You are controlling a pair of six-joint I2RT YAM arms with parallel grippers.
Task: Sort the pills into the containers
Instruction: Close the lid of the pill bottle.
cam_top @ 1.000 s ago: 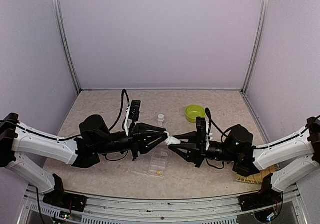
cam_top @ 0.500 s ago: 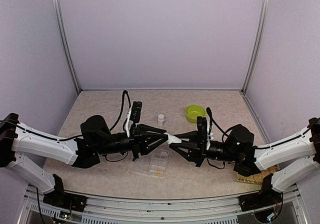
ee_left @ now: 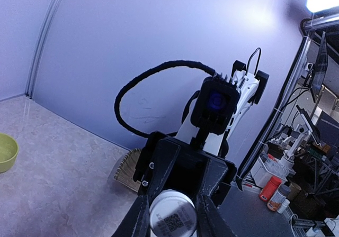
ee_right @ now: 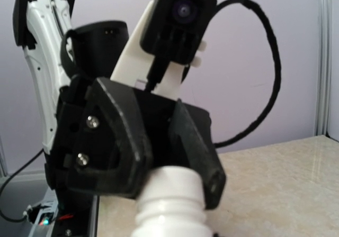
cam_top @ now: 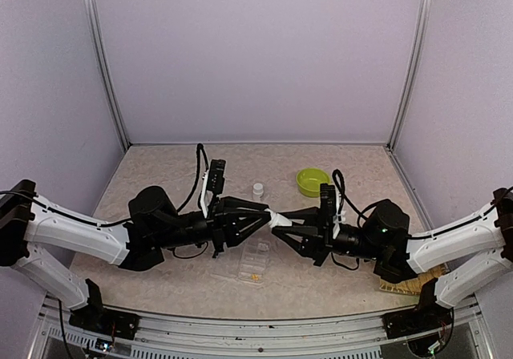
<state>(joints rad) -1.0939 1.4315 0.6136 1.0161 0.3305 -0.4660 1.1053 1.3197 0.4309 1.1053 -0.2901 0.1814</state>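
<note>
A small white bottle point(cam_top: 276, 221) hangs lying sideways in the air between my two grippers, above the far end of the clear pill box point(cam_top: 254, 261). My left gripper point(cam_top: 268, 217) is shut on its left end. My right gripper point(cam_top: 284, 225) is shut on its right end. In the left wrist view the bottle's point(ee_left: 172, 216) round end face with a printed code sits between black fingers. The right wrist view shows the bottle's point(ee_right: 169, 200) ribbed neck, with the left gripper's fingers point(ee_right: 127, 142) clamped on the far end. Yellowish pills point(cam_top: 254, 277) lie in the containers' near end.
A second small white bottle point(cam_top: 258, 190) stands on the table behind the grippers. The lime-green bowl point(cam_top: 312, 181) sits at the back right. A woven mat point(cam_top: 409, 283) lies by the right arm's base. Side walls enclose the table.
My right gripper has risen slightly, with the bottle still clamped between the two grippers. Neither grip has changed.
</note>
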